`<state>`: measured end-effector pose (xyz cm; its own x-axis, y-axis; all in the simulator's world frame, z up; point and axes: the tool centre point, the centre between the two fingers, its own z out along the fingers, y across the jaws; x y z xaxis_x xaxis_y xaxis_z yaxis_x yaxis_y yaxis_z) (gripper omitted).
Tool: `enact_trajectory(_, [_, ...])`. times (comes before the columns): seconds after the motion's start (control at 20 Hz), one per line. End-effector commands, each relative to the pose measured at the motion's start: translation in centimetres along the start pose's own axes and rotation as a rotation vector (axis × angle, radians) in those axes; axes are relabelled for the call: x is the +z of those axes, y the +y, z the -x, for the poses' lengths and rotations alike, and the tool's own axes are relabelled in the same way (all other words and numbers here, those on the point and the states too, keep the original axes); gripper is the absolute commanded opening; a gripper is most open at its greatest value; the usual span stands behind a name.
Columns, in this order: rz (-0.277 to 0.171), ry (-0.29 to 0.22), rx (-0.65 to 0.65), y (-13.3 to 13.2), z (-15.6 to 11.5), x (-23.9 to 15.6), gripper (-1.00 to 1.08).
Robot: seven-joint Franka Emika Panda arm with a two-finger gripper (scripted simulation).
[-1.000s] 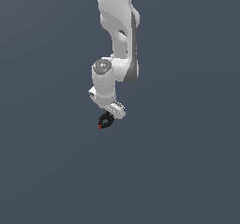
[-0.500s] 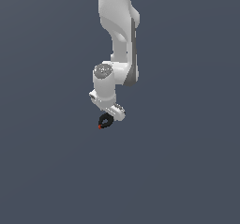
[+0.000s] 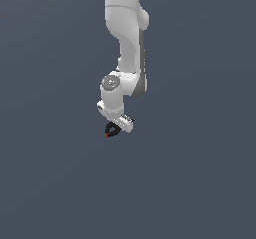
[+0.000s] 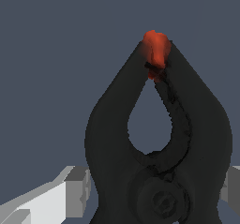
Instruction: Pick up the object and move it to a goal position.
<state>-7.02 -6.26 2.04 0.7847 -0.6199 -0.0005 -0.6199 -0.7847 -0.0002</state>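
So the white arm [image 3: 125, 43] hangs down over plain grey, and the gripper [image 3: 113, 130] is open around the object [image 3: 111, 130], a tiny black clamp-like thing. It sits right between the fingers [image 4: 51, 202], poking out toward 7 o'clock in the exterior view, red tip [image 4: 156, 47] farthest from the hand.

White rounded arm [image 3: 125, 38], grey joint cap [image 3: 110, 82]

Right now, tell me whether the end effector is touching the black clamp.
Not touching yet. In the wrist view the light end effector fingers stand open on both sides of the black clamp, with a small gap; the exterior view shows it still lying under the arm's tip.
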Motion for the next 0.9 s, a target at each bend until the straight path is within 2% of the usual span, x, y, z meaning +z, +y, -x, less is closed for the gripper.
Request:
enact_trajectory(0.0, [0.000, 0.000, 0.001, 0.0, 0.0, 0.1, -1.00])
enact_trajectory(0.85, [-0.001, 0.001, 0.000, -0.1, 0.6, -1.3, -1.00])
